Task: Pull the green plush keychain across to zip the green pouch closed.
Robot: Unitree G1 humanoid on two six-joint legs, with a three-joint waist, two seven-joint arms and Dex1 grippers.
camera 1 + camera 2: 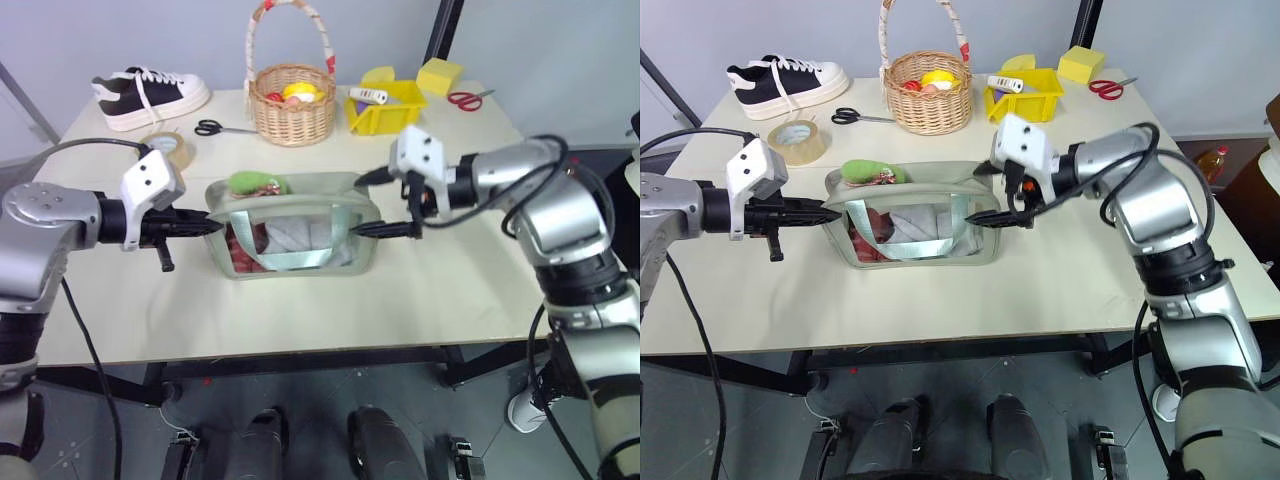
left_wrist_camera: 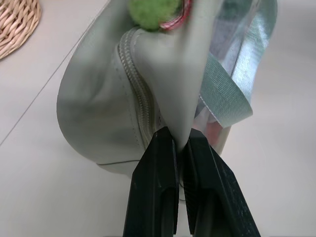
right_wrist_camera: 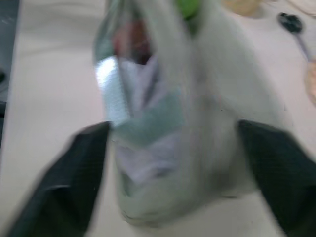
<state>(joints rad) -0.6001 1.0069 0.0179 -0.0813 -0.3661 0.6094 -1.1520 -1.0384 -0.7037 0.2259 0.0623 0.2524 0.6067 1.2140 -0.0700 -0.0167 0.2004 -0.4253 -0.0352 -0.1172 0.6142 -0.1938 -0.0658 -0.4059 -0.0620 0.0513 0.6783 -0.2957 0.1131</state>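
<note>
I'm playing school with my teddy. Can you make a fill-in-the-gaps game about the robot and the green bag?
1. The left gripper is pinching the end of the green ____.
2. The right gripper's fingers are wide ____.
3. The fuzzy green keychain sits at the end of the pouch nearest the ____ gripper.
4. The wicker basket stands next to a yellow ____.

Missing words: pouch; open; left; bin

head stereo looks down, wrist cams close on green pouch (image 2: 163, 74)

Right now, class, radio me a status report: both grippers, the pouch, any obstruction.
Left gripper shut on green pouch end. Right gripper open, fingers straddling the other end. Green plush keychain sits at the left end, ungripped. Nothing blocking the zipper.
</note>
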